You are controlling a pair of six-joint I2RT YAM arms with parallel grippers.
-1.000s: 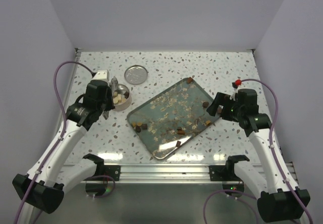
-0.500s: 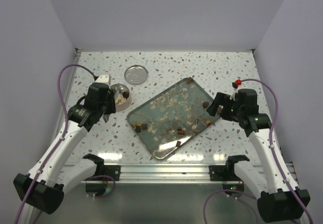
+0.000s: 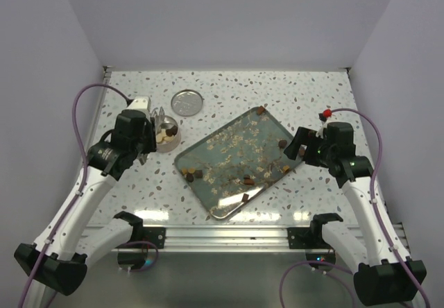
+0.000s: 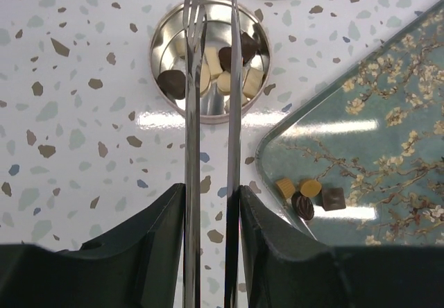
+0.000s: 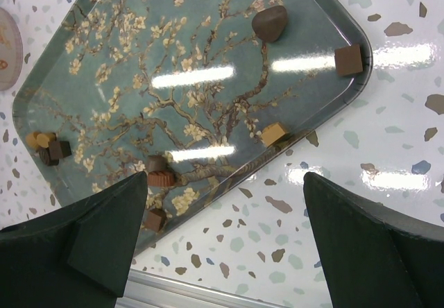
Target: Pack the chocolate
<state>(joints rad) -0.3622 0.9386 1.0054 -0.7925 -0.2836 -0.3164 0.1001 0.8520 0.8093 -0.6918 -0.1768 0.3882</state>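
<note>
Several chocolate pieces [image 4: 236, 72] lie in a small round tin [image 4: 156, 51], left of the tray in the top view [image 3: 166, 136]. More chocolate [image 5: 158, 171] is scattered on the blossom-patterned tray [image 5: 208, 58], with a small cluster [image 4: 305, 193] at its left corner. My left gripper [image 4: 211, 190] is shut on thin metal tweezers [image 4: 232, 114], whose tips reach over the tin and hold nothing that I can see. My right gripper [image 5: 225, 180] is open and empty above the tray's right edge, also seen from the top [image 3: 295, 148].
The tin's round lid [image 3: 186, 103] lies on the speckled table behind the tin. The tray [image 3: 229, 155] sits at an angle in the middle. White walls close the left, back and right sides.
My left arm shifted slightly with the tweezers, staying over the tin. The right arm has not moved.
</note>
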